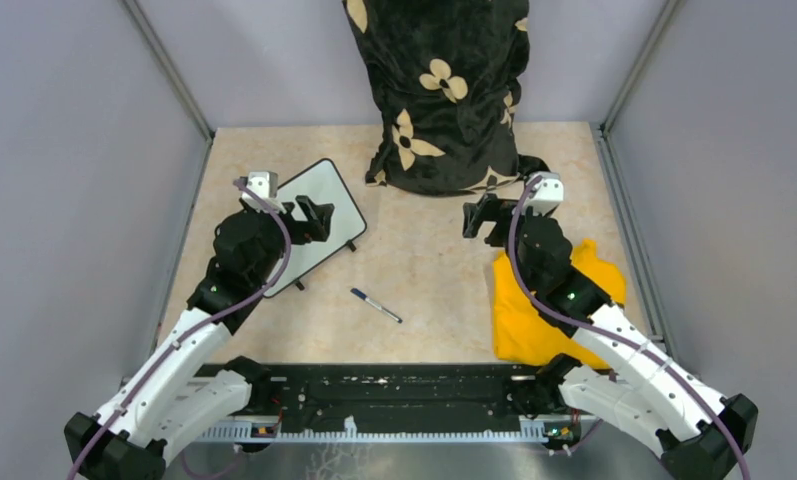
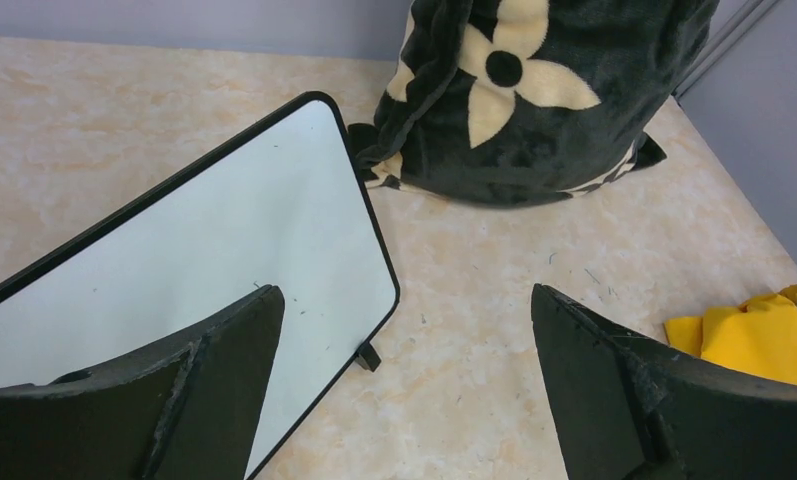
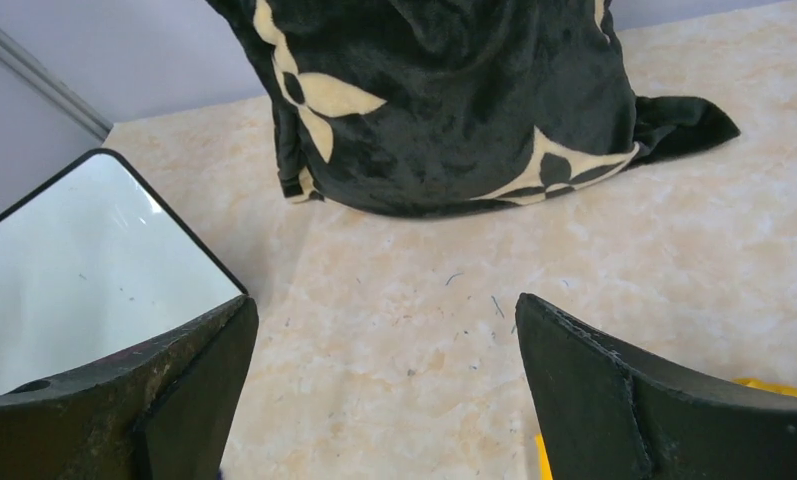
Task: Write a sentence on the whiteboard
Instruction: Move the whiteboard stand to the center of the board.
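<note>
Whiteboard lies flat, left of centre on the table, skewed, its face plain white. Left gripper hangs over its right edge, jaws wide, nothing between them. Right gripper is likewise wide and empty, over bare table, near the blanket at the back.

Top view: marker lying between the arms, apart from board and both grippers; the right wrist view just shows its cap.

Left wrist view: one black foot under the board's edge, faint specks on its face, a corner of yellow cloth.

Right wrist view catches the board's far corner, with glare.
</note>
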Action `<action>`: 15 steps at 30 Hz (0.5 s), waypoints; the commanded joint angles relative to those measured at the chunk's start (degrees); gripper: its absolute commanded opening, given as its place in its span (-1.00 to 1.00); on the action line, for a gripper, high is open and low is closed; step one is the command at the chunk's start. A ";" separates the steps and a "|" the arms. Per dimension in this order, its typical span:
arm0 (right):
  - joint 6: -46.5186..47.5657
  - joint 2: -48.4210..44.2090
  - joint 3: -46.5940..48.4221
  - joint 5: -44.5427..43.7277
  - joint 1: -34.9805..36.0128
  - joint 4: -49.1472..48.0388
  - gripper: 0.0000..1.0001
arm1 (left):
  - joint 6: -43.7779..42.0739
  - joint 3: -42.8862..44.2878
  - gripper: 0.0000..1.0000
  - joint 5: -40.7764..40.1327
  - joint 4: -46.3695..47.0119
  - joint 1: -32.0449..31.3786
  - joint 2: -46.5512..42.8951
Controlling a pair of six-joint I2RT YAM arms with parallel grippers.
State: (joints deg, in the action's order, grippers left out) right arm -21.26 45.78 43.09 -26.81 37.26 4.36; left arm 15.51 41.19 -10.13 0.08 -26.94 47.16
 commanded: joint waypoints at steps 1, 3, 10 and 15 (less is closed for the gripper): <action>-1.48 -1.11 -0.31 1.53 -0.93 -0.81 0.97 | 0.65 -0.69 0.97 1.39 3.27 0.50 -1.44; -1.67 -1.18 0.04 2.78 -0.97 -0.54 0.97 | 0.50 -1.01 0.97 2.95 4.08 0.54 -1.81; 1.40 -2.14 0.83 10.04 -1.16 -0.83 0.97 | 0.59 -2.07 0.97 7.22 7.09 0.65 -2.01; 1.64 0.94 4.17 16.47 -0.39 2.92 0.97 | 1.25 -3.03 0.97 9.61 8.93 -0.28 -3.04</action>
State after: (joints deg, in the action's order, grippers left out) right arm -20.38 44.82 42.89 -16.69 36.93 5.98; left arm 15.86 39.27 -3.90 5.17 -26.83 45.56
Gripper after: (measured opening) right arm 0.985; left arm 0.987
